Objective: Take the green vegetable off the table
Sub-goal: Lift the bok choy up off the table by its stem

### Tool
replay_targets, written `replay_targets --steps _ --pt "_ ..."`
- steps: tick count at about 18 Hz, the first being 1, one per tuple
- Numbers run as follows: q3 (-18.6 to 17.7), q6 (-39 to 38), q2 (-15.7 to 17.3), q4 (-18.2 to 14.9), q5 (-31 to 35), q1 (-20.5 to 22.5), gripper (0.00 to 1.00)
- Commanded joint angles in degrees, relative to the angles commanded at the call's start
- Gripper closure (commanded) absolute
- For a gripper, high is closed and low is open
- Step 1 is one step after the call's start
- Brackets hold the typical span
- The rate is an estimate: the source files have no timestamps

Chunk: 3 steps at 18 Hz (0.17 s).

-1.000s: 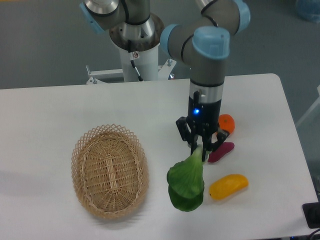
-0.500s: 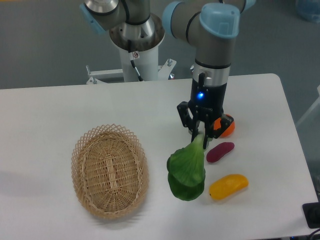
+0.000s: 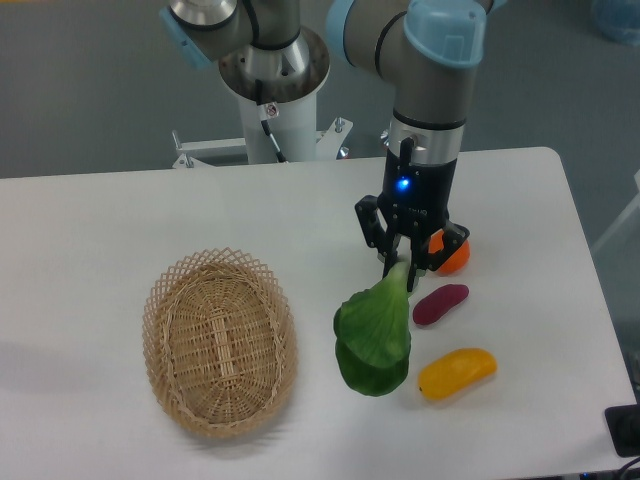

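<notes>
End effector [image 3: 404,266] is clamped on the pale stem tip of the green vegetable [image 3: 373,333] — leaf hangs below it over the worktop [image 3: 100,220], whether clear or just touching we can't tell. Left to right: wicker basket [image 3: 219,341], the vegetable, purple piece [image 3: 440,304], yellow piece [image 3: 456,372], orange piece [image 3: 453,254] just behind the fingers. Our worry — the grip is on the very tip; the heavy leaf could swing and slip out.

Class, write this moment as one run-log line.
gripper: shut on green vegetable stem | vegetable: tilted, leaf low over table | basket: left, empty
</notes>
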Motion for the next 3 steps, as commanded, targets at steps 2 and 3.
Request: replay_targets --steps 2,3 --pt "0.0 0.1 0.0 0.1 0.1 0.0 0.75" --pt "-0.1 0.1 0.0 0.1 0.1 0.0 0.75"
